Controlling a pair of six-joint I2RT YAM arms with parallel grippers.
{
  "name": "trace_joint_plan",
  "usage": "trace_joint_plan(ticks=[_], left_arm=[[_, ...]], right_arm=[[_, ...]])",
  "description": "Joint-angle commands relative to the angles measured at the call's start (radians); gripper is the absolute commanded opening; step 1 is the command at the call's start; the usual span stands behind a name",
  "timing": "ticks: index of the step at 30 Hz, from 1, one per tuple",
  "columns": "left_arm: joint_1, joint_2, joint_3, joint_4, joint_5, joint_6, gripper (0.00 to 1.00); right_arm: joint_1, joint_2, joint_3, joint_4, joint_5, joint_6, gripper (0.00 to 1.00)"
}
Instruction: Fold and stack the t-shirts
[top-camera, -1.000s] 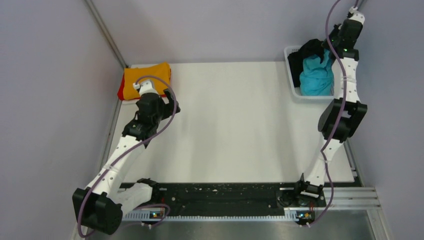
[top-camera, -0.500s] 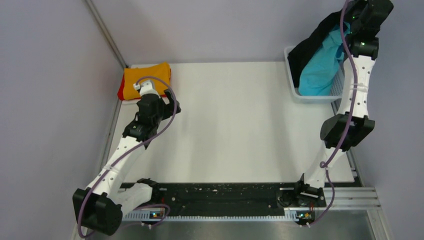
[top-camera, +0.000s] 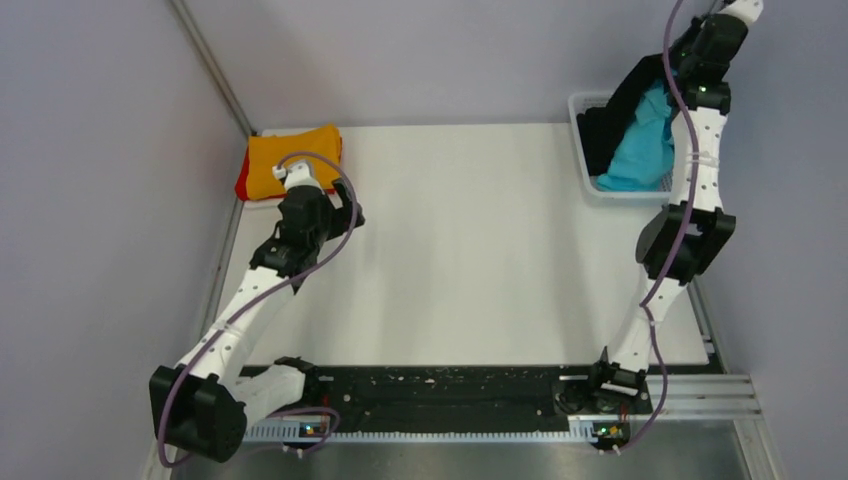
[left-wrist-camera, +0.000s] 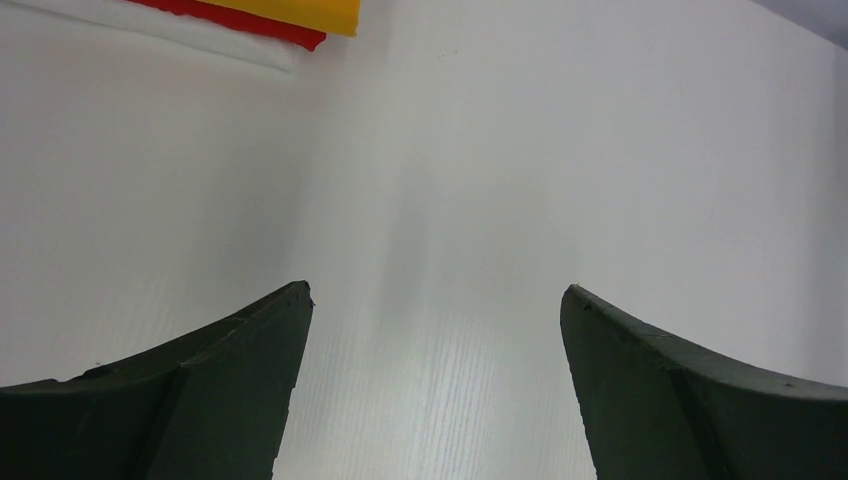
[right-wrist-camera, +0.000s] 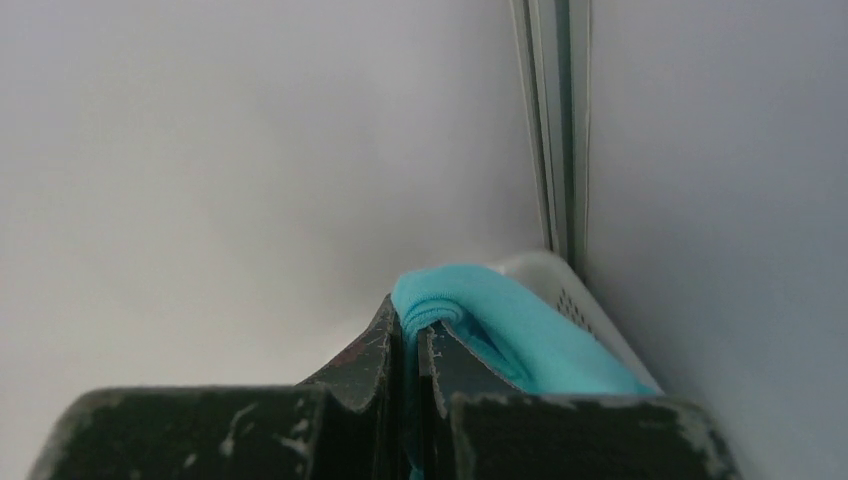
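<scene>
Right, near side first: left gripper (left-wrist-camera: 435, 290) is hovering well above bare table (top-camera: 480, 260), fingers spread wide, holding nothing. Past it, in the far-left corner, orange shirt (top-camera: 290, 155) is lying folded on top of red and white shirts, with only a red and a white edge showing. Far right: right gripper (right-wrist-camera: 412, 322) is hanging high over the basket (top-camera: 612, 193), clamped tight on a fold of turquoise shirt (top-camera: 648, 140), whose lower end is trailing in the basket. Black shirt (top-camera: 622, 95) is hanging up alongside it; can't tell if it's snagged or pinched too.

Judgement: we're pulling the turquoise out. To do it cleanly I'd be lifting until the hem is clearing the rim, getting the black to drop off, then carrying the shirt to mid-table, where the left can be taking a corner and spreading it flat. Risk: black tagging along, basket tipping.

Count: five shirts (one orange, one red, one white, one turquoise, one black), one basket, two grippers.
</scene>
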Motion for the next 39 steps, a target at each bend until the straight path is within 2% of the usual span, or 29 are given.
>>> trace_joint_plan(ticks=[1,2,3,5,6,7,10,14,19,23,27,33,39], left_arm=[[0.005,0.020,0.037,0.019,0.007,0.003,0.99],[0.005,0.025,0.040,0.015,0.009,0.004,0.99],[0.005,0.030,0.042,0.015,0.010,0.005,0.99],[0.004,0.040,0.045,0.013,0.012,0.007,0.99],[0.006,0.044,0.047,0.014,0.012,0.009,0.99],[0.005,0.047,0.048,0.014,0.011,0.010,0.99],[0.005,0.057,0.051,0.011,0.012,0.012,0.99],[0.005,0.063,0.040,0.012,0.013,0.012,0.99],[0.005,0.067,0.032,0.018,0.020,0.017,0.99],[0.005,0.077,0.033,0.020,0.028,0.014,0.99],[0.005,0.074,0.023,0.025,0.025,0.012,0.99],[0.005,0.084,0.030,0.018,0.015,0.011,0.99],[0.004,0.107,0.055,0.008,0.008,0.018,0.99]], right_arm=[[0.006,0.144,0.027,-0.134,-0.012,0.019,0.00],[0.005,0.166,0.035,-0.158,-0.023,0.017,0.03],[0.006,0.187,0.044,-0.178,-0.046,0.010,0.15],[0.006,0.205,0.054,-0.214,-0.097,-0.016,0.49],[0.007,0.203,0.051,-0.227,-0.103,-0.027,0.63],[0.006,0.193,0.043,-0.236,-0.094,-0.041,0.72],[0.006,0.128,-0.025,-0.244,0.013,-0.086,0.88],[-0.001,0.029,-0.181,-0.237,0.117,-0.137,0.92],[-0.024,-0.049,-0.329,-0.222,0.127,-0.144,0.93],[-0.044,-0.071,-0.390,-0.192,0.102,-0.134,0.93],[-0.074,-0.084,-0.458,-0.145,0.009,-0.111,0.92],[-0.093,-0.022,-0.467,-0.136,-0.014,-0.076,0.85],[-0.093,0.095,-0.382,-0.130,-0.055,-0.034,0.78]])
